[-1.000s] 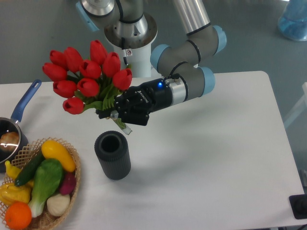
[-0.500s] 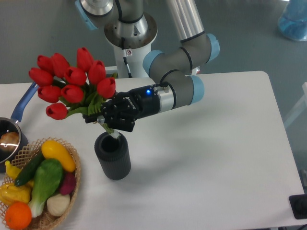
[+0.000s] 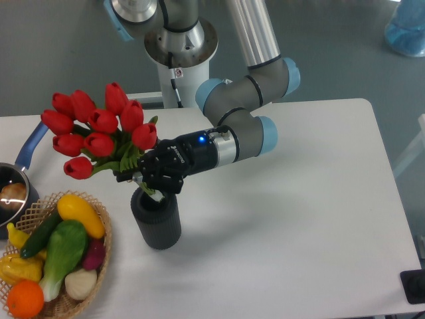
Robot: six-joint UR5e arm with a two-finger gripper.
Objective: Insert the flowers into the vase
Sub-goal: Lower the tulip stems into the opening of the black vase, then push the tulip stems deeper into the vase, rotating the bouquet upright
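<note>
The jaws of the gripper [image 3: 151, 181] are clamped on the stems of the flowers [image 3: 99, 133], held tilted with the buds up and away, directly over the mouth of the vase [image 3: 156, 218] on the counter [image 3: 299, 219]. If released early or lowered off-centre, the top-heavy bunch could be tipped out, or the vase knocked toward the wicker basket [image 3: 99, 256] beyond it.

red tulip bunch [image 3: 99, 133] tilted left, stems entering upright dark ribbed vase [image 3: 157, 222]
</note>
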